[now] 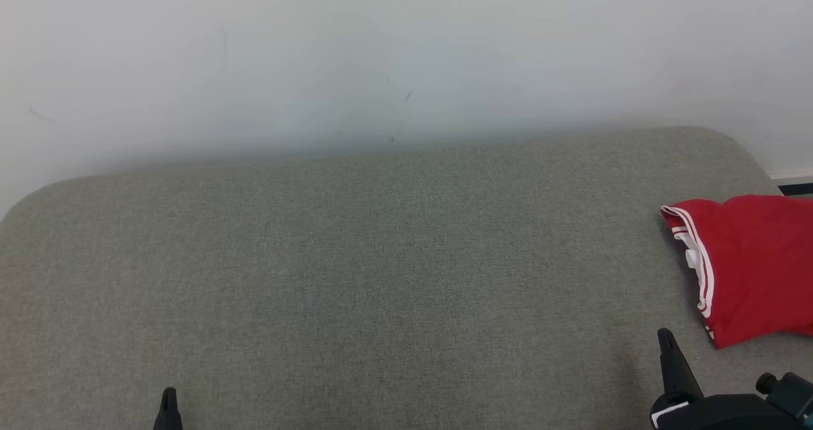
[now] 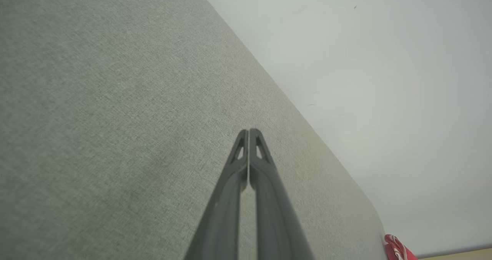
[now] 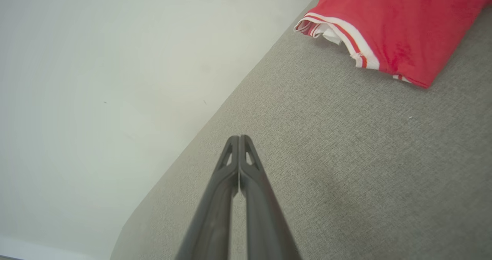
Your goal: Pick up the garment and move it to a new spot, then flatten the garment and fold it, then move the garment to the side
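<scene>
With the left gripper (image 2: 249, 132) and the right gripper (image 3: 239, 138) both fully closed and empty above the grey cushion (image 1: 381, 258), the red garment (image 1: 752, 265) lies, apparently folded, at its right edge, so the move-aside step seems done and only a retreat remains.

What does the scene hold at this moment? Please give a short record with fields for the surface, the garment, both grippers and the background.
surface: grey fabric surface, wide and flat, with rounded corners
garment: red garment with white striped trim, lying compact at the surface's right end, cut off by the head view's edge
left gripper: left gripper shut, holding nothing, far from the garment
right gripper: right gripper shut, holding nothing, near the garment but apart from it
background: pale wall behind the surface
</scene>
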